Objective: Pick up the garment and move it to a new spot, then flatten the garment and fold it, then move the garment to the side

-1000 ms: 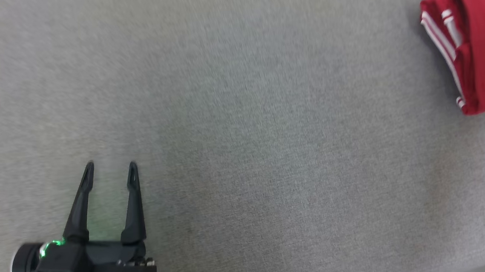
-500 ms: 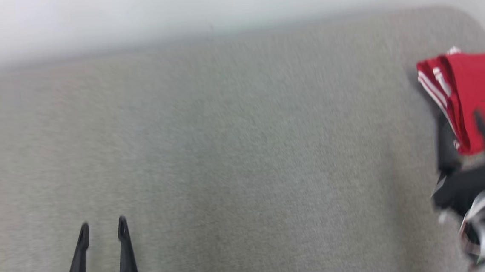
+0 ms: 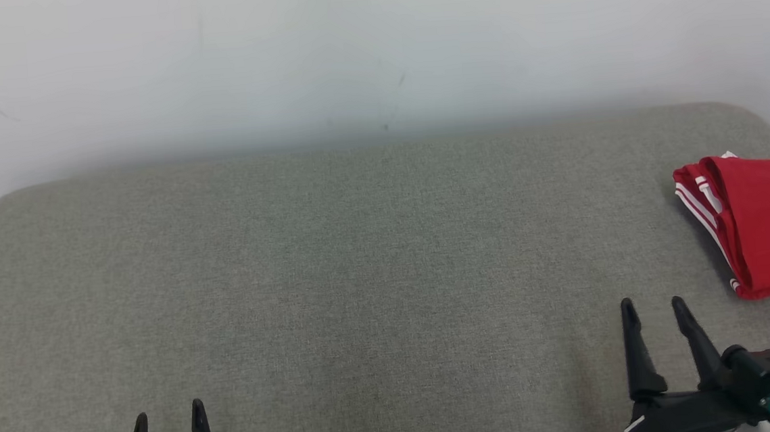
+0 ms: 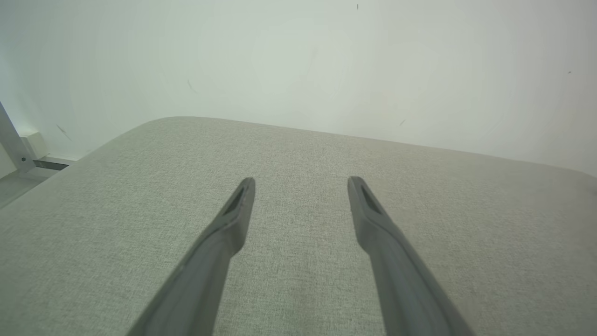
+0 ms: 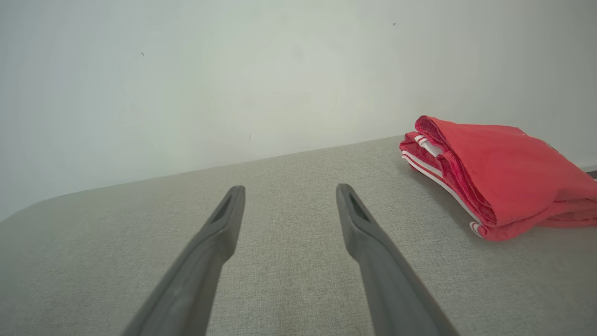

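**Folded garment at far right; both grippers released and empty.**
The red, white-striped garment (image 3: 758, 224) lies folded on the grey padded surface (image 3: 361, 258), to the right of and beyond the right gripper (image 3: 652, 302). Its striped edge runs near to far. The right gripper is the nearer one, and the left gripper (image 3: 168, 411) is well apart. Nothing stands between; a pale wall (image 3: 346, 49) lies behind.

A plain white wall (image 3: 373, 47) spans the upper part of the head view, with a few small dark marks. Below it lies a grey woven padded surface (image 3: 362, 278) with rounded far corners, evenly lit. At the left edge of the left wrist view stands a slanted metal bar (image 4: 11, 140).
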### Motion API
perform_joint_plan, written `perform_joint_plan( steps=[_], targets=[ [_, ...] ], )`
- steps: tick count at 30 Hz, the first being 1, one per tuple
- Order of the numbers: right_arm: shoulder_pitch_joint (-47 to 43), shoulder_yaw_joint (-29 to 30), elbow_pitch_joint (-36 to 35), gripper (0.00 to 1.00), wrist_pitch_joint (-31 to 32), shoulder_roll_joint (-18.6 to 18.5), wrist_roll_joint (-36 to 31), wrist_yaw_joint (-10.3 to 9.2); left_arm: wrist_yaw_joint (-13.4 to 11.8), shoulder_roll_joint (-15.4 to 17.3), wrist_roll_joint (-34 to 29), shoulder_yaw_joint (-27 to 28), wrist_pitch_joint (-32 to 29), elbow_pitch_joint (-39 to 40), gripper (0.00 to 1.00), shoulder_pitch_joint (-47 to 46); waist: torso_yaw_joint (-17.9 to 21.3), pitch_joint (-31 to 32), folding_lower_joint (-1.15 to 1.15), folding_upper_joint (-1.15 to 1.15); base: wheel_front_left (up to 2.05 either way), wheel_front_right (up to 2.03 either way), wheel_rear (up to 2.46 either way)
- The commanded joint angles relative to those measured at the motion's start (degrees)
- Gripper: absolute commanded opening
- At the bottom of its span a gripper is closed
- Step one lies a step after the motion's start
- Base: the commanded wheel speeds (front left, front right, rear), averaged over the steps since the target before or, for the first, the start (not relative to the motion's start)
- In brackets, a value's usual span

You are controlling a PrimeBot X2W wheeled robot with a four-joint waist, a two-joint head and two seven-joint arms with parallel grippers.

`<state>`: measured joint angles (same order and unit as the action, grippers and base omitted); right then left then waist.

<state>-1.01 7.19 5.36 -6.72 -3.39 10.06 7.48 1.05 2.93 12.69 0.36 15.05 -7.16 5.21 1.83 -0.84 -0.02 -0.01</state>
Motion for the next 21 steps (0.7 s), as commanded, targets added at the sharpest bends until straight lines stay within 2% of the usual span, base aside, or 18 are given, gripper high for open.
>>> perform_joint_plan(
  steps=[1,8,21],
  targets=[
    [-0.5,-1.2,0.5,1.0,-1.4,0.4,0.1,0.03,0.3,-0.1,-0.4,0.0,0.1,-0.4,1.0,0.8,-0.4,0.7,0.02,0.01,0.0,0.0,0.0],
    [-1.3,-3.3,5.2,1.0,-5.3,0.5,-0.3,0.03,0.3,-0.1,-1.0,-0.4,0.1,-1.1,1.0,2.1,-0.7,2.0,0.02,0.01,0.0,0.0,0.0],
    [-2.0,-4.2,8.0,1.0,-7.0,0.6,-0.8,0.03,0.2,-0.1,-1.4,-0.6,0.1,-1.1,1.0,3.1,-1.2,3.4,0.02,0.01,0.0,0.0,0.0]
  ],
)
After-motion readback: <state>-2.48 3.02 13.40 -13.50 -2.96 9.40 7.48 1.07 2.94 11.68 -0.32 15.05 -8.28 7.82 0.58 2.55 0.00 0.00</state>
